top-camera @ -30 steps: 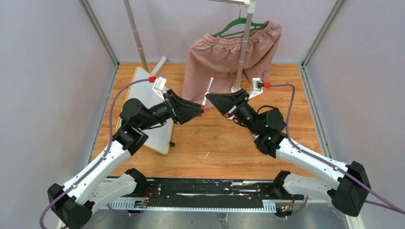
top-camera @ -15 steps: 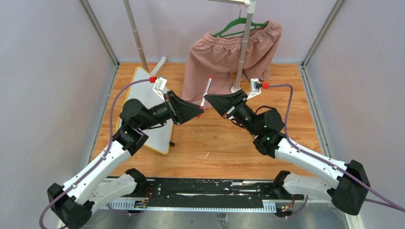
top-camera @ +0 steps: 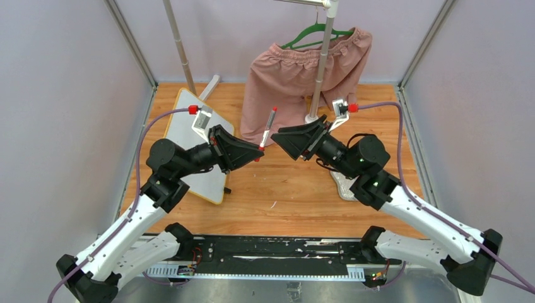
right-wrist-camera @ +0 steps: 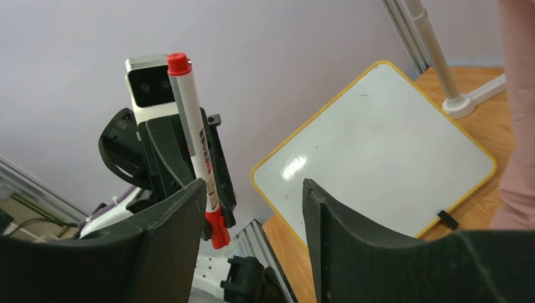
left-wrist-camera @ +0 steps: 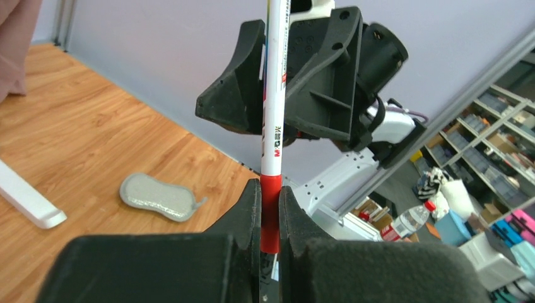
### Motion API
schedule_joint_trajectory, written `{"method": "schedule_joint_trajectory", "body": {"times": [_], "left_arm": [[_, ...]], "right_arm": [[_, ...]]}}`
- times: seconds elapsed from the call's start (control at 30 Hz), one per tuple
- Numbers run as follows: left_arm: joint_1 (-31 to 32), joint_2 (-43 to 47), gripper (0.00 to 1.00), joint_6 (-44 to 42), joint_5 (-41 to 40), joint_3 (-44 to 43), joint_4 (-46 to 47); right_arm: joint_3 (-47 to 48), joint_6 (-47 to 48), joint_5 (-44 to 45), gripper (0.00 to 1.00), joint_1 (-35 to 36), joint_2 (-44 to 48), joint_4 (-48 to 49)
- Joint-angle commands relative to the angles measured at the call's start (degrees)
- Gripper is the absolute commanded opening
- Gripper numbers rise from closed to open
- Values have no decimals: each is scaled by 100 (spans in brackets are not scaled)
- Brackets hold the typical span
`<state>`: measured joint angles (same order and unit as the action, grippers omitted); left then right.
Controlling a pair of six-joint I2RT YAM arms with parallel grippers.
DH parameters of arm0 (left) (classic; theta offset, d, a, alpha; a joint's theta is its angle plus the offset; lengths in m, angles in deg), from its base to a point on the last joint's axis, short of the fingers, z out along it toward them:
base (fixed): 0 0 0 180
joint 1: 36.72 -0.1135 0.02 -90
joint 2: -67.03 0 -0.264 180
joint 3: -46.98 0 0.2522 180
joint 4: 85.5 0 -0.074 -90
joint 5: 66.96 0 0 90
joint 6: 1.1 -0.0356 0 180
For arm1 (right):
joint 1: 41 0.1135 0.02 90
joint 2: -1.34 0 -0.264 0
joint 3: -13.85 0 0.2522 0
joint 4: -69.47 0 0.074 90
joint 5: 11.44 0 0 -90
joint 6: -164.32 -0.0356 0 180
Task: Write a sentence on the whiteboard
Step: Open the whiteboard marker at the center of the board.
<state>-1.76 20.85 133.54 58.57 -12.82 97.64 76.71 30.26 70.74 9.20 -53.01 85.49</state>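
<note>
My left jaws [left-wrist-camera: 269, 189] are pressed together on the red end of the marker [left-wrist-camera: 274, 95]. They pinch it at the very tips, and the white printed barrel stands straight up out of them. My right jaws [right-wrist-camera: 252, 189] are spread wide and facing the left ones almost nose to nose, with nothing gripped. From the right wrist, the marker rises just beside the inner edge of the finger on the left of that view, its red tip above the jaw. I cannot tell whether the barrel brushes that finger. From the left wrist, the barrel crosses in front of the gap between the right jaws. The whiteboard [top-camera: 183, 121] rests on the tabletop [top-camera: 296, 189] behind the left jaws, partly under that arm, and well apart from both sets of jaws and from the marker. Through the open right jaws I see its white face, a patch of glare, the yellow frame and one black foot on the near edge. A grey eraser pad [top-camera: 344, 186] lies on the tabletop behind the right jaws, beside that arm. Pink shorts [top-camera: 303, 82] hang on a green hanger [top-camera: 312, 31] beyond both jaws.
</note>
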Motion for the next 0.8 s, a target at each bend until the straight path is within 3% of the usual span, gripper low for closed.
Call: {"method": "schedule_joint_trajectory", "body": {"times": [0.0, 0.33, 0.6, 0.77], "left_arm": [[51, 110, 0, -243, 564, 25, 217], [52, -73, 0, -257, 890, -44, 107], [52, -102, 0, -170, 951, -2, 102], [53, -101, 0, -151, 956, 40, 102]], "right_arm": [[752, 937, -516, 61, 61, 310, -2108], [1663, 1342, -1355, 63, 65, -69, -3361], [1664, 1115, -1412, 51, 67, -280, -2946], [1577, 755, -1486, 57, 69, -445, -2251]]}}
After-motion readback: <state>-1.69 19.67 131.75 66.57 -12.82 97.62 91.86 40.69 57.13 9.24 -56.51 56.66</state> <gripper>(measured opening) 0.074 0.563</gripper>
